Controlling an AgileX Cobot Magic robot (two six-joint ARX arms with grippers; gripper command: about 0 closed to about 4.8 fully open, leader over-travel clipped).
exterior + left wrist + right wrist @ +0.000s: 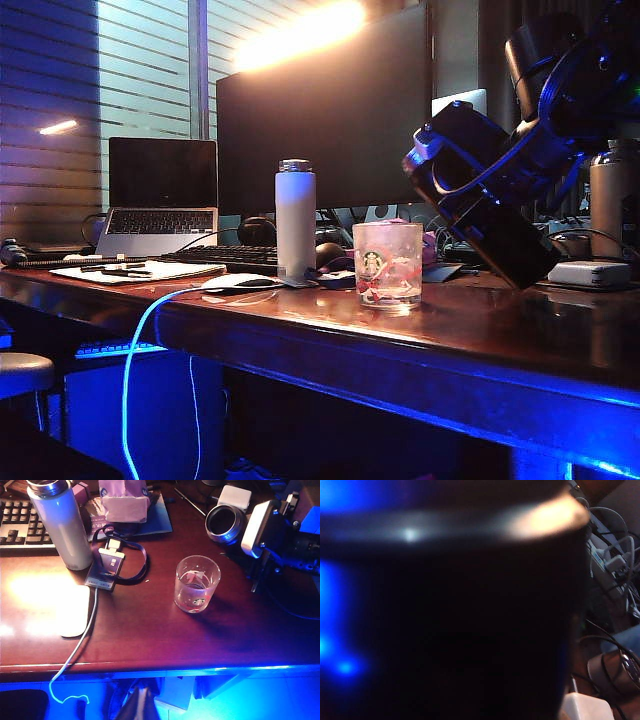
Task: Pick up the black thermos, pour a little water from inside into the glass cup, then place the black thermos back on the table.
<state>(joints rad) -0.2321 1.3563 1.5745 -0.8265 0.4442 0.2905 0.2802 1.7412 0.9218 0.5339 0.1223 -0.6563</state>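
The right jaws (260,530) are closed around the body of the black thermos (480,200) and hold it tilted above the counter (480,330), its metal rim turned toward the glass cup (196,584). The cup stands lower than these jaws and near them, toward the middle of the counter, apart from the thermos mouth. Behind the cup stands a white bottle (295,220). The thermos looks rigid and smooth, and probably heavy with water, so a hold at the middle of the body seems right. The cup is fragile. The left jaws are just in view.
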